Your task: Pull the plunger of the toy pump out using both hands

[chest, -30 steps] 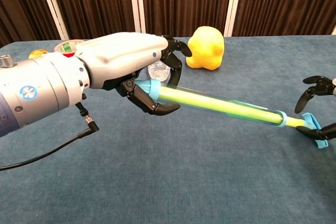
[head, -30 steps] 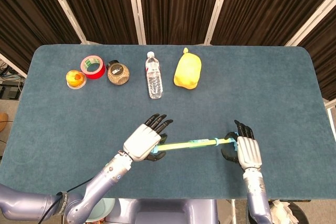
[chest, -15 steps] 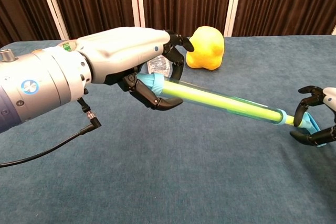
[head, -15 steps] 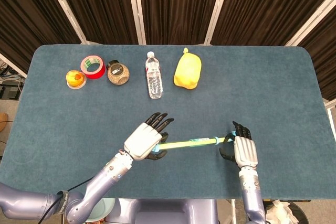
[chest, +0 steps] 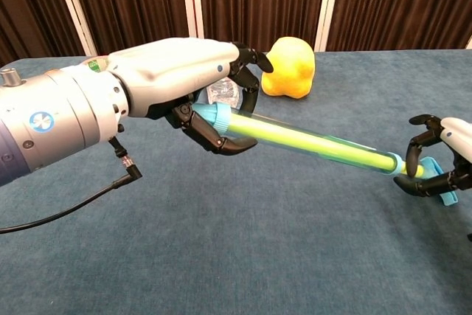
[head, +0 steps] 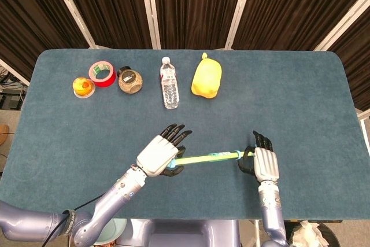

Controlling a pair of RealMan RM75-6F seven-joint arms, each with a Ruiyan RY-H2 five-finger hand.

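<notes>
The left hand (chest: pixel 210 101) is gripping the toy pump (chest: pixel 302 140) barrel as the right hand (chest: pixel 441 167), having drifted inward, is curling around the plunger handle (chest: pixel 442 179), readying the pull.

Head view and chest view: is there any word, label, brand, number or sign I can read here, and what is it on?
No readable text in either view.
Water bottle: label too small to read.
Red tape roll: a green patch inside, nothing legible.
Left arm: round blue mark with a white symbol, no letters.
Toy pump: no print visible.
</notes>
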